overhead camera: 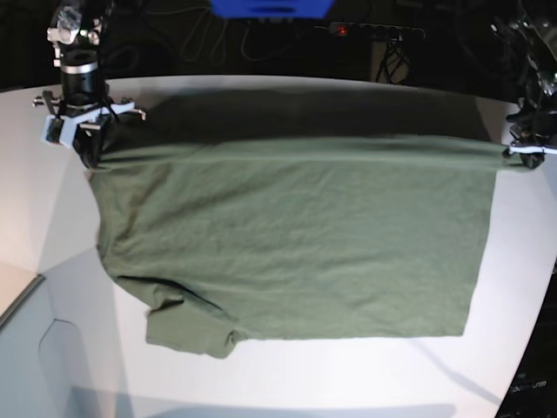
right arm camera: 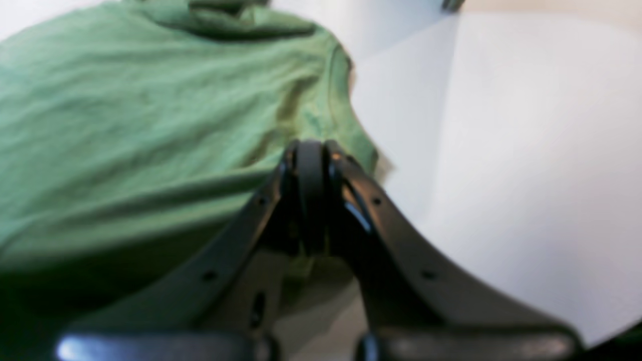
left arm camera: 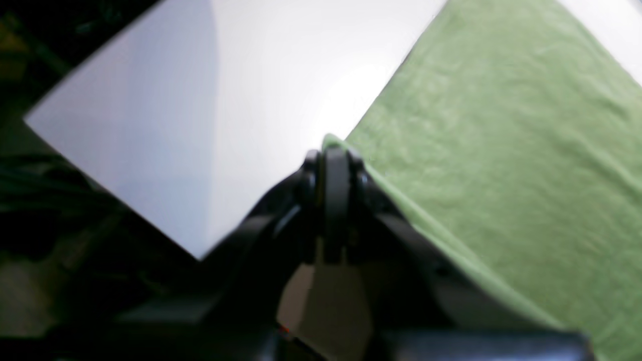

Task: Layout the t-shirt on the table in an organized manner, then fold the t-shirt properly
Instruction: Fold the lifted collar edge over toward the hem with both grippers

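- Plainly, the left gripper (left arm camera: 335, 150) is pinched tight on a corner of the t-shirt (left arm camera: 501, 165); in its wrist view a small tab of green cloth pokes out past the closed fingertips.
- Over in the base view, that gripper (overhead camera: 522, 155) sits at the shirt's far right corner, with the arm reaching in from the table's right edge.
- The right gripper (right arm camera: 311, 150) is likewise clamped on the t-shirt (right arm camera: 140, 125), its jaws closed together with green fabric bunched beneath them, beside a seamed edge of the shirt.
- Seen from the base view, this gripper (overhead camera: 85, 144) hangs at the shirt's far left corner, the arm standing nearly upright above it.
- Between the two grips the far edge of the t-shirt (overhead camera: 296, 235) runs in a taut, nearly straight line.
- From that line the cloth spreads toward the camera across the white table (overhead camera: 305, 374), with one short sleeve crumpled at the near left corner.
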`<move>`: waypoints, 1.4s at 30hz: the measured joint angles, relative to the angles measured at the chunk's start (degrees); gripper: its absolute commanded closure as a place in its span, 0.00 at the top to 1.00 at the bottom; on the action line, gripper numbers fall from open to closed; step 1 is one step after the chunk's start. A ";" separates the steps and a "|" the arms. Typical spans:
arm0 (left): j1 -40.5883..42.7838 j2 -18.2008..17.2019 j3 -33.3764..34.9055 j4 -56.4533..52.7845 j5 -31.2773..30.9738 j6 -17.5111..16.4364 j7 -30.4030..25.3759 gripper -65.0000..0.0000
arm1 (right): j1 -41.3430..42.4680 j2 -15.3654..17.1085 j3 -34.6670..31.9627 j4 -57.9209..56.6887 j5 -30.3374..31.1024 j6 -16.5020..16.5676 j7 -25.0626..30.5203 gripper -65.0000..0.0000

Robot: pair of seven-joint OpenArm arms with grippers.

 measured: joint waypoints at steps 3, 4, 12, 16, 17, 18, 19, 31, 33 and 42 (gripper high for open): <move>-3.04 -0.11 0.00 -3.23 -0.09 0.13 -0.04 0.00 | 3.45 0.17 -0.02 -3.48 0.00 -0.02 0.17 0.00; -3.91 -0.13 0.00 -3.98 0.17 0.13 -0.04 0.00 | 4.55 0.17 -0.02 -4.70 -0.26 0.00 0.02 0.00; -10.47 -1.44 0.15 -11.45 0.13 0.15 0.24 0.00 | 13.11 0.48 0.00 -12.22 -7.80 -0.02 -0.15 0.00; -11.61 -4.83 3.45 -14.34 -0.07 -0.11 -0.76 0.00 | 16.35 0.50 0.00 -13.88 -9.73 0.00 -0.15 0.00; -11.93 -5.33 4.02 -15.23 -0.09 0.00 -0.63 0.00 | 17.07 0.50 0.00 -14.16 -10.05 0.00 -0.13 0.00; -12.44 -5.57 4.50 -16.39 -0.11 0.00 -0.72 0.00 | 17.81 0.50 0.00 -14.75 -11.02 0.00 0.09 0.00; -13.05 -5.68 4.68 -17.55 -0.02 0.00 -0.68 0.00 | 18.62 0.50 0.00 -15.54 -11.32 0.00 -0.02 0.00; -19.65 -5.66 4.70 -26.05 0.20 0.20 -0.87 0.00 | 22.67 0.81 0.26 -21.64 -12.94 0.00 -0.11 0.00; -20.59 -5.68 4.83 -26.40 0.17 0.20 -0.90 0.00 | 22.86 0.81 0.22 -21.64 -13.79 0.00 -0.09 0.00; -21.46 -6.88 4.92 -26.84 0.17 0.17 -0.68 0.00 | 24.06 0.81 0.11 -21.62 -13.99 0.00 0.00 0.00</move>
